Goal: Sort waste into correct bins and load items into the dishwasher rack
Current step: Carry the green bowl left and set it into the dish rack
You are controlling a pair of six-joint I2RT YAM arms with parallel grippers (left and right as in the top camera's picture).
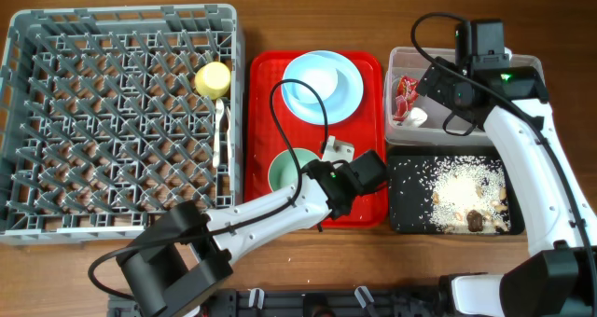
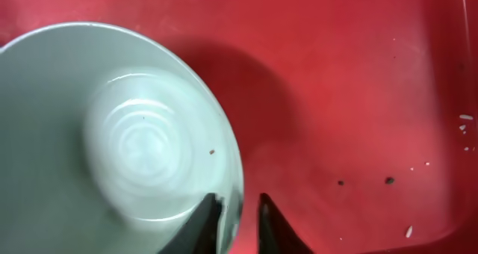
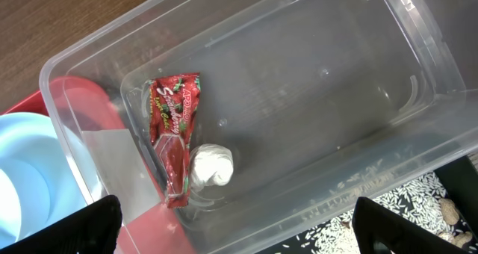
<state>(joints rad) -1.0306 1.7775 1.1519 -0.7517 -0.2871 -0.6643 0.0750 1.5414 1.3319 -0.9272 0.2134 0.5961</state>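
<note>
Overhead, my left arm (image 1: pixel 270 210) hides the lower-right rim of the pale green bowl (image 1: pixel 283 171); the left wrist view shows it blurred, cropped left and bottom.

We count one grey dishwasher rack (image 1: pixel 121 121), and in it one yellow cup (image 1: pixel 213 78) and at least one white plastic utensil (image 1: pixel 220 135); we cannot tell whether a second lies against it. There is one red serving tray (image 1: pixel 266 103), carrying one light blue plate (image 1: pixel 323 84) with a light blue bowl on it, and one pale green bowl (image 1: pixel 283 172). We see two bins: one clear tub (image 3: pixel 299 82) and one black tray (image 1: pixel 406 210). The tub holds two pieces of waste, one red wrapper (image 3: pixel 173 119) and one white tissue wad (image 3: pixel 210 166). The rice grains (image 1: pixel 462 182) are too many for us to count, with a few brown bits among them.
</note>
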